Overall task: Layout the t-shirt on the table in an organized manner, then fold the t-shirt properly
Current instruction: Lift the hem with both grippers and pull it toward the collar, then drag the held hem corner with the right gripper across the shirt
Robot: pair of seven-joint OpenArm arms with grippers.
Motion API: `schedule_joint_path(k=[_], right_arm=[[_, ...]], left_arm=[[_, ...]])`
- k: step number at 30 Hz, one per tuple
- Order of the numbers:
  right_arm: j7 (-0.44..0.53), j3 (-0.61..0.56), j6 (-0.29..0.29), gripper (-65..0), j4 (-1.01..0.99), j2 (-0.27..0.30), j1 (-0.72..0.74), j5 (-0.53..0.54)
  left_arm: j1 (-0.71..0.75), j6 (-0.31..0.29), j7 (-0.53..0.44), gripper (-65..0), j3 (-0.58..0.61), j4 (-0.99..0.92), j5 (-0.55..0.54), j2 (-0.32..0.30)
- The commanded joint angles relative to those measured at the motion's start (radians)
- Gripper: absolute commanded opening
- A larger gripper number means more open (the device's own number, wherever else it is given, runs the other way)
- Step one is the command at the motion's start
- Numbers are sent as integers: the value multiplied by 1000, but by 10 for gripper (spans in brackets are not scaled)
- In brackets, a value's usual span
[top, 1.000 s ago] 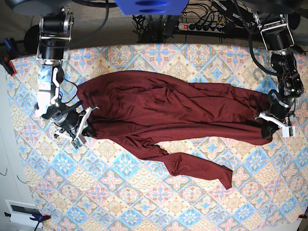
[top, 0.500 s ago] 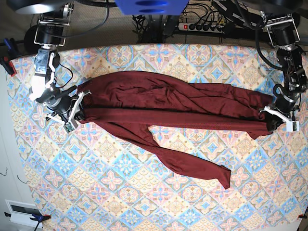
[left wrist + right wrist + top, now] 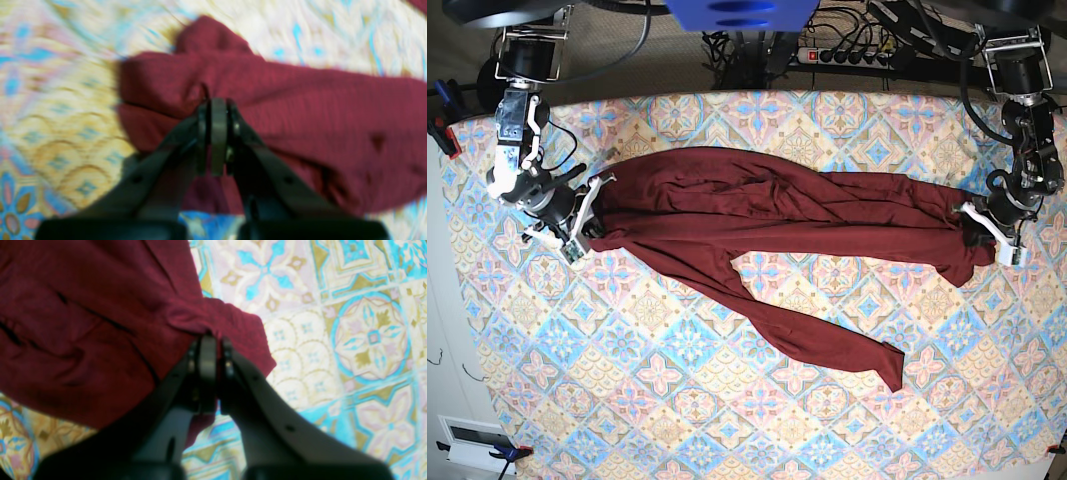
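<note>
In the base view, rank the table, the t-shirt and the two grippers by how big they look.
1. The table, largest.
2. The t-shirt, stretched across it.
3. The right gripper and left gripper look alike in size, so no ranking between them; both are clamped on the shirt's ends.

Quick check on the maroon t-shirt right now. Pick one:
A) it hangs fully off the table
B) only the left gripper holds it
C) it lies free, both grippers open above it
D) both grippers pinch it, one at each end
D: the left gripper and the right gripper are each shut on a bunch of the t-shirt, which stretches between them across the table, with one long sleeve trailing loose toward the near edge.
</note>
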Motion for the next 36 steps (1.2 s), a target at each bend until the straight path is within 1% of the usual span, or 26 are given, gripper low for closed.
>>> schedule_joint_path(k=[1, 3, 5, 7, 9, 12, 13, 15, 17, 19, 22, 26, 28, 30, 33, 36], right_arm=[[10, 7, -4, -647, 17, 17, 3, 4], [10, 7, -4, -647, 17, 17, -6, 4], [10, 7, -4, -643, 17, 17, -16, 4], [9, 7, -4, -630, 17, 17, -20, 4], [9, 7, -4, -587, 17, 17, -20, 4], [9, 8, -4, -483, 17, 17, -19, 3], [9, 13, -4, -454, 18, 17, -19, 3], [10, 16, -4, -418, 18, 17, -14, 4], [10, 16, -4, -400, 18, 17, -9, 4], [12, 17, -4, -396, 18, 17, -9, 4], [12, 17, -4, -398, 20, 17, -3, 4], [10, 8, -4, -399, 29, 13, 76, 4], [10, 5, -4, -399, 29, 5, 122, 4], [9, -16, -4, -399, 24, -27, 170, 4], [9, -61, -4, -397, 15, -70, 230, 4], [9, -90, -4, -396, -48, -113, 300, 3]], left_arm=[[3, 6, -14, -650, 4, 16, -8, -47], [6, 6, -14, -650, 33, 16, -2, -48], [11, 6, -12, -650, 55, 16, 0, -70], [32, 6, -12, -613, 66, 16, -8, -93], [40, 6, -12, -566, 61, 16, -9, -96], [40, 6, -12, -501, 59, 17, -15, -97], [40, 6, -12, -487, 58, 17, -32, -97], [40, 6, -12, -466, 30, 17, -92, -97], [40, 6, -12, -454, -33, 17, -183, -94], [40, 6, -12, -444, -79, 17, -270, -93], [39, 7, -8, -429, -100, 17, -380, -91], [-1, 7, 63, -374, -105, 17, -477, -85], [-37, 10, 93, -345, -108, 17, -494, -57], [-61, 12, 113, -323, -108, 17, -496, -39], [-72, 13, 123, -311, -108, 17, -496, -14], [-74, 13, 123, -313, -108, 17, -496, 10]])
